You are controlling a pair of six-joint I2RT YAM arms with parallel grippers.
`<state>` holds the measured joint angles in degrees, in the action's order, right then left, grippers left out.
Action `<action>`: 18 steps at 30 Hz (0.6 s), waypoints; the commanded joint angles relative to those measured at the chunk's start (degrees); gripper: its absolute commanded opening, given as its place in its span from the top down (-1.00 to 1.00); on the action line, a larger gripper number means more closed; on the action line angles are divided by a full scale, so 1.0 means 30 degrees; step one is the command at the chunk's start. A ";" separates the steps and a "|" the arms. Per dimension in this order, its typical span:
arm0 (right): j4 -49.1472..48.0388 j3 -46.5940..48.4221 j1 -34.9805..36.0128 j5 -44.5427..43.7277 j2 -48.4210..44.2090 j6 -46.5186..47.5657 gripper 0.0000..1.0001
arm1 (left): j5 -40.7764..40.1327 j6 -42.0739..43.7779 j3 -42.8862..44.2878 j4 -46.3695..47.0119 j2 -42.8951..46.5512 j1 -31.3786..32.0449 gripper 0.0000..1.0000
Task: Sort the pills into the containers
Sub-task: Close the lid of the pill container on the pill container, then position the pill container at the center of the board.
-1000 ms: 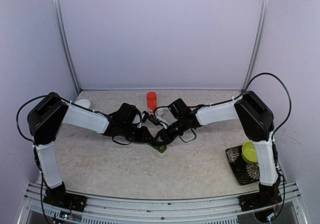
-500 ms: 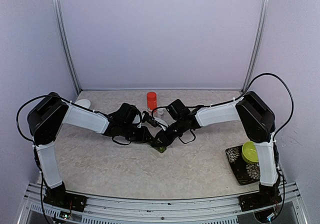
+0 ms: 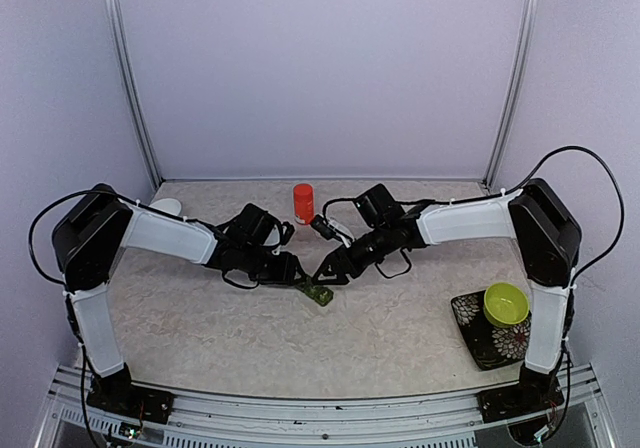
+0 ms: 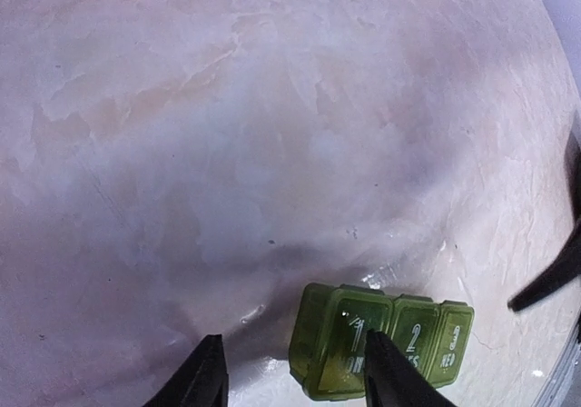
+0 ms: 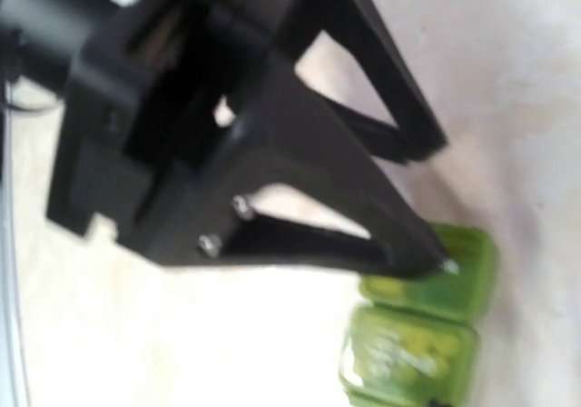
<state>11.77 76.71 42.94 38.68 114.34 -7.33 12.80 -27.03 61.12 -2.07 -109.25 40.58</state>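
Observation:
The containers are one dark green pill box (image 3: 319, 294) of three lidded compartments, lying on the table between the arms. My left gripper (image 3: 300, 281) stands open at the box's left end. In the left wrist view the box (image 4: 399, 334) shows lids marked 1, 2 and 3, and the gripper (image 4: 295, 382) has one finger over lid 1. My right gripper (image 3: 331, 271) hangs just right of the box; its fingers (image 4: 547, 286) show apart at the frame's edge. The right wrist view is blurred and shows the box (image 5: 418, 357) with the left gripper at its far end. No pills show.
A red-orange bottle (image 3: 303, 202) stands at the back centre. A white bowl (image 3: 166, 208) sits at the back left behind the left arm. At the right front, a lime-green bowl (image 3: 506, 304) rests on a dark flowered tray (image 3: 479, 335).
Both grippers were shut close together at the pill box and now stand open. The right arm has drawn back to the right. The left arm has hardly moved.

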 commanded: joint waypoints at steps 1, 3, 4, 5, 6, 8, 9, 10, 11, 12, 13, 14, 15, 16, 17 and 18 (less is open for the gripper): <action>-0.0349 -0.1265 -0.0165 -0.1635 -0.1102 0.0299 -0.36 | -0.0641 -0.0028 -0.0002 -0.0571 0.1497 -0.0176 -0.10; -0.0433 -0.1709 -0.0177 -0.1836 -0.1209 0.0390 -0.41 | -0.0680 -0.0082 -0.0127 -0.0542 0.1848 -0.0273 -0.17; -0.0513 -0.1951 -0.0164 -0.1882 -0.1286 0.0386 -0.43 | -0.0686 -0.0118 -0.0199 -0.0476 0.1983 -0.0308 -0.20; -0.0699 -0.2237 -0.0162 -0.1991 -0.1395 0.0327 -0.45 | -0.0643 -0.0130 -0.0311 -0.0373 0.2124 -0.0338 -0.24; -0.0913 -0.2562 -0.0177 -0.2066 -0.1522 0.0268 -0.48 | -0.0601 -0.0168 -0.0391 -0.0279 0.2244 -0.0353 -0.29; -0.1330 -0.3114 -0.0162 -0.2265 -0.1759 0.0229 -0.53 | -0.0538 -0.0167 -0.0491 -0.0213 0.2392 -0.0371 -0.36; -0.1504 -0.3400 -0.0166 -0.2368 -0.1904 0.0205 -0.55 | -0.0512 -0.0162 -0.0574 -0.0146 0.2421 -0.0371 -0.38; -0.1780 -0.3756 -0.0148 -0.2483 -0.2006 0.0190 -0.57 | -0.0566 -0.0161 -0.0651 -0.0071 0.2413 -0.0371 -0.41; -0.1912 -0.3986 -0.0084 -0.2685 -0.2151 0.0244 -0.60 | -0.0625 -0.0176 -0.0752 0.0015 0.2390 -0.0419 -0.42; -0.1976 -0.4176 0.0027 -0.2944 -0.2275 0.0389 -0.64 | -0.0577 -0.0200 -0.0863 0.0128 0.2299 -0.0531 -0.43; -0.1951 -0.4317 0.0213 -0.3431 -0.2350 0.0565 -0.68 | -0.0428 -0.0221 -0.0894 0.0219 0.2164 -0.0648 -0.43; -0.1860 -0.4386 0.0434 -0.4136 -0.2406 0.0748 -0.72 | -0.0274 -0.0242 -0.0903 0.0308 0.2033 -0.0761 -0.43; -0.1725 -0.4405 0.0692 -0.4949 -0.2362 0.0918 -0.76 | -0.0240 -0.0226 -0.0912 0.0355 0.1933 -0.0823 -0.44; -0.1576 -0.4415 0.0926 -0.5728 -0.2276 0.1096 -0.80 | -0.0269 -0.0221 -0.0894 0.0365 0.1858 -0.0838 -0.44; -0.1506 -0.4438 0.1127 -0.6530 -0.2170 0.1214 -0.86 | -0.0265 -0.0209 -0.0892 0.0392 0.1848 -0.0840 -0.44; -0.1493 -0.4471 0.1365 -0.7036 -0.2080 0.1247 -0.93 | -0.0316 -0.0193 -0.0940 0.0410 0.1887 -0.0840 -0.44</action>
<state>8.23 63.83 44.21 26.33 109.51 -5.61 11.62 -27.24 59.05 -2.48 -103.22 38.61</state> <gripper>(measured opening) 0.919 0.720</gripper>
